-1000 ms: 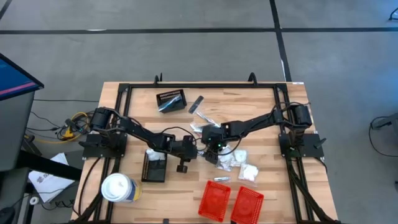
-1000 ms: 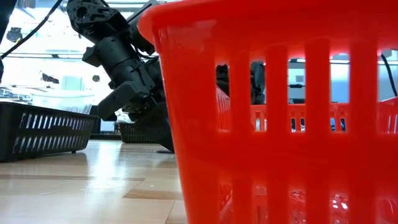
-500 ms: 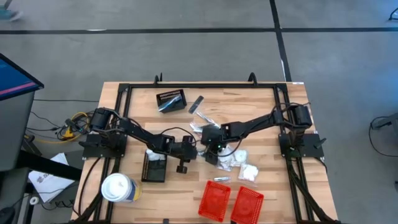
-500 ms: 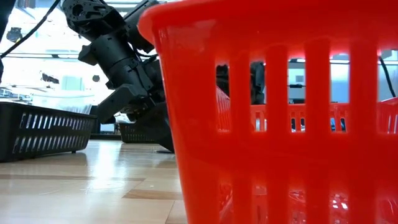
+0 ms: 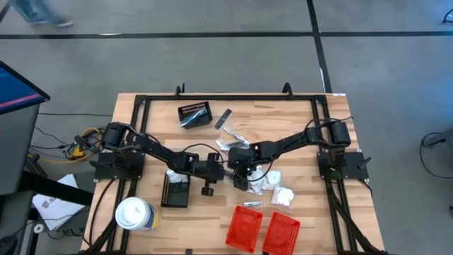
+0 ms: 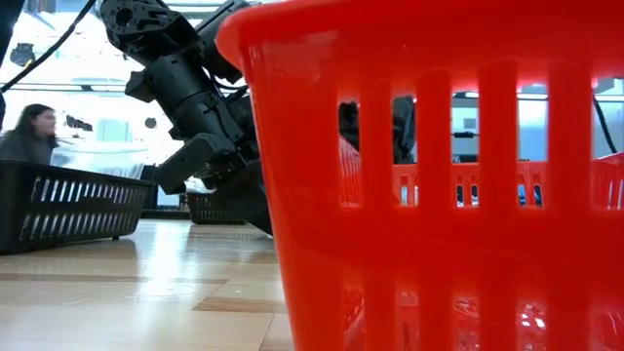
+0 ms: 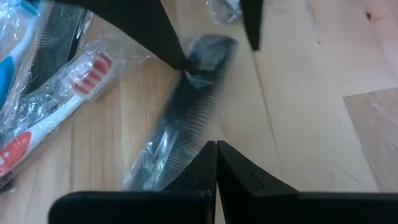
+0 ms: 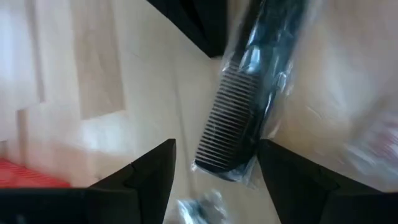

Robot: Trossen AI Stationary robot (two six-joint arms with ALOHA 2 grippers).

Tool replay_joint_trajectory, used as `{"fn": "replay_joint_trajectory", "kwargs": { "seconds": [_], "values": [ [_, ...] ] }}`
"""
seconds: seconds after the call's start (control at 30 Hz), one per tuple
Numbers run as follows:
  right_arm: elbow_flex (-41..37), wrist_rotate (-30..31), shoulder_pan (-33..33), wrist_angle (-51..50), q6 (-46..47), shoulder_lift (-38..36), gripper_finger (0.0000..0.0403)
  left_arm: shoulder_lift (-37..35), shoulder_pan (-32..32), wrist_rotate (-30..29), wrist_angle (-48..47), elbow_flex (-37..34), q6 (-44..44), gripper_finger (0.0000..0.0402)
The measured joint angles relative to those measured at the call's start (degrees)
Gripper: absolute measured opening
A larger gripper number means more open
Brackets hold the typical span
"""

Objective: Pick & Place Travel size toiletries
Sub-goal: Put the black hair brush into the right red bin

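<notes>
Since the earlier high view we see the right gripper shifted slightly toward the left arm, and a person now shows behind the table in the low view; the rest is unchanged.

We note a wooden table with a black frame on a grey floor, bright room behind.

Containers: two red baskets at the near edge, one filling the low view, contents not clear; a black basket at the far side; another black basket near the left arm holding something white; a white lidded cup at the corner.

Hands: the left gripper is clenched shut on the wrapper of a black comb, holding it just over the wood, beside a wrapped toothbrush. The right gripper has its fingers spread wide, straddling the same comb, not grasping it.

We see white packets piled mid-table, just beside the right gripper.
</notes>
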Motion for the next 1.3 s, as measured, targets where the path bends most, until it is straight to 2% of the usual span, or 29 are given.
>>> {"fn": "replay_joint_trajectory", "kwargs": {
  "seconds": [0.17, 0.33, 0.57, 0.73, 0.97, 1.13, 1.3],
  "values": [
    [0.0, -0.5, 0.0, 0.8, -0.2, 1.4, 0.0213, -0.1, 0.0, 0.1, 0.2, 0.0, 0.0, 0.0],
    [-0.1, -0.6, -0.7, 0.9, -0.2, 1.0, 0.0184, -0.1, 0.0, 0.0, 0.3, 0.0, 0.8, 0.0],
    [-0.1, -1.1, -1.3, 0.7, 0.0, 1.1, 0.0139, -0.5, -2.5, -8.9, -0.1, 0.0, 5.9, 0.0002],
    [-0.3, -1.6, -1.4, 1.7, 0.0, 1.1, 0.0124, -0.5, -2.9, -9.9, -0.2, 0.0, 6.1, 0.0011],
    [-0.3, -2.5, -1.4, 1.8, 0.1, 1.2, 0.0124, -0.5, -3.7, -10.0, -0.9, 0.1, 6.1, 0.0046],
    [-0.2, -4.1, -2.3, 1.8, 0.7, 1.6, 0.0122, -0.5, -4.9, -12.4, -1.0, 0.1, 6.1, 0.0081],
    [-0.3, -4.8, -3.0, 1.9, 1.0, 1.7, 0.0121, -0.5, -5.8, -14.5, -1.3, 0.1, 6.0, 0.0098]
  ]
}}
